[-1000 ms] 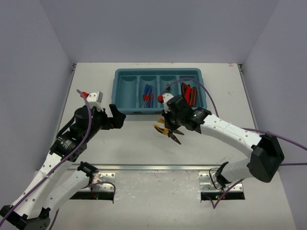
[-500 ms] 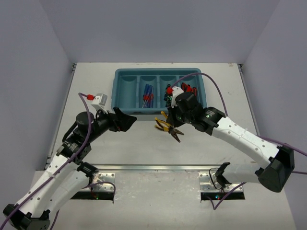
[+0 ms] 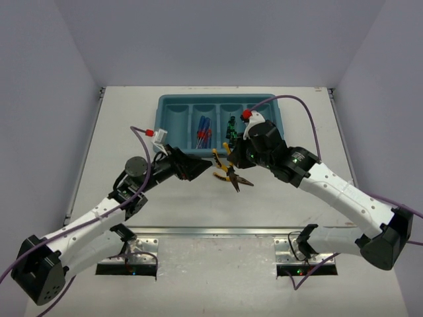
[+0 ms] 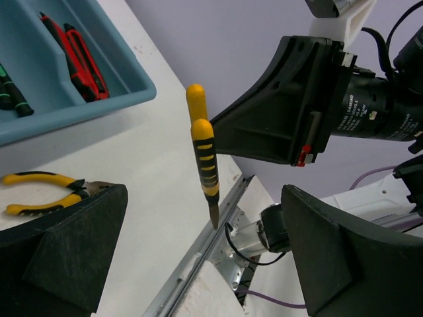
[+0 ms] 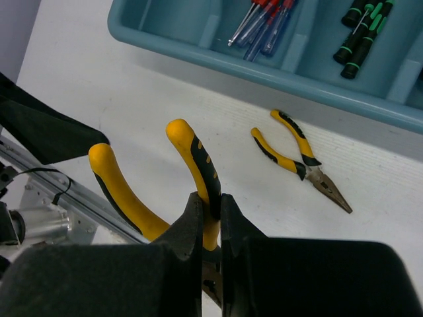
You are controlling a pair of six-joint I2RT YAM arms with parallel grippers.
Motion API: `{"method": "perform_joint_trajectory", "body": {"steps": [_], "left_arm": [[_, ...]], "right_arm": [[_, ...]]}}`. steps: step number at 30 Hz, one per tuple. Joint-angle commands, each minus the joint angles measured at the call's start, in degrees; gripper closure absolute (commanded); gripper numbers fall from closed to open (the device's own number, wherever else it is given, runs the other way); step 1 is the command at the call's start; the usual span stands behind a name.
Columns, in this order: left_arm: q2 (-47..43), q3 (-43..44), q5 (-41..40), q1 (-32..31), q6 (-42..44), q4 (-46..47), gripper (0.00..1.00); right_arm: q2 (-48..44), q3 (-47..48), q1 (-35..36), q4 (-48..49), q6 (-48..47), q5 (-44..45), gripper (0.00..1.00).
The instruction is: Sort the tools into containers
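The teal tray (image 3: pixel 173 100) stands at the back of the table. Blue-and-red screwdrivers (image 3: pixel 203 132) lie in its second compartment and black-and-green screwdrivers (image 3: pixel 231 127) in the third. Red-and-black utility knives (image 4: pixel 79 59) lie in the end compartment. My right gripper (image 5: pixel 211 205) is shut on one handle of yellow-handled pliers (image 5: pixel 198 162) and holds them above the table in front of the tray. Another pair of pliers (image 3: pixel 234 178) lies on the table below. My left gripper (image 3: pixel 197 169) is open and empty, facing the held pliers (image 4: pixel 205 158) from the left.
The tray's leftmost compartment (image 3: pixel 175 122) holds nothing. A metal rail (image 3: pixel 211 231) runs along the table's near edge between the arm bases. Purple cables (image 3: pixel 301 105) loop from both arms. Grey walls close in the table on three sides.
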Motion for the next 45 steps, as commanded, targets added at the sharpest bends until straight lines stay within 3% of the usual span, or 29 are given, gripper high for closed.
{"method": "perform_joint_trajectory", "body": {"steps": [1,8,9,12,17,18,20,21,22,26,31,34,40,45], "left_arm": [[6.4,4.8,-2.3,-3.9,1.6,10.1,0.02],[15.1,8.9,-2.7,-6.0,2.0,10.2,0.15],[16.0,9.4,-2.9,-6.4,2.1,10.4,0.21],[17.6,10.8,-3.2,-6.9,2.2,10.7,0.55],[19.7,15.2,-4.9,-7.2,3.3,6.9,0.96],[20.1,16.3,-6.1,-7.2,3.8,4.5,1.0],[20.8,18.0,-9.2,-7.2,4.8,-1.4,1.0],[21.0,18.8,-10.4,-7.1,6.3,-3.6,1.0],[21.7,21.2,-11.9,-7.1,7.2,-6.2,1.0],[23.6,26.6,-16.7,-5.0,10.8,-18.8,1.0],[28.1,36.8,-18.2,4.2,16.6,-35.7,1.0],[33.7,46.3,-25.6,7.4,20.6,-44.4,1.0],[43.9,59.3,-28.8,16.2,25.5,-49.1,1.0],[56.0,72.8,-35.3,17.2,30.7,-55.0,1.0]], "right_arm": [[0.3,3.8,-0.2,5.9,3.4,-1.9,1.0],[0.7,4.4,-0.2,6.0,3.4,-3.9,1.0],[0.6,4.3,-0.1,6.3,3.4,-4.5,1.0],[0.6,4.1,-0.2,6.5,3.5,-5.5,1.0],[-0.8,2.5,-0.3,7.9,3.4,-6.5,1.0],[-1.2,2.0,-0.3,8.0,3.3,-5.9,0.93],[-2.1,1.2,-0.2,8.0,2.9,-3.7,0.69],[-2.6,0.8,-0.4,7.6,3.0,-2.6,0.22],[-3.7,0.3,-0.5,7.2,2.9,-1.1,0.03],[-5.9,0.2,-1.6,3.8,1.3,5.8,0.01],[-12.0,-1.7,-3.7,-0.8,-2.9,13.6,0.01],[-15.0,-4.1,-4.7,-1.0,-4.9,14.2,0.01],[-18.3,-6.4,-4.9,-2.9,-7.6,15.1,0.01],[-17.8,-7.5,-5.2,-4.2,-9.7,14.2,0.01]]}}
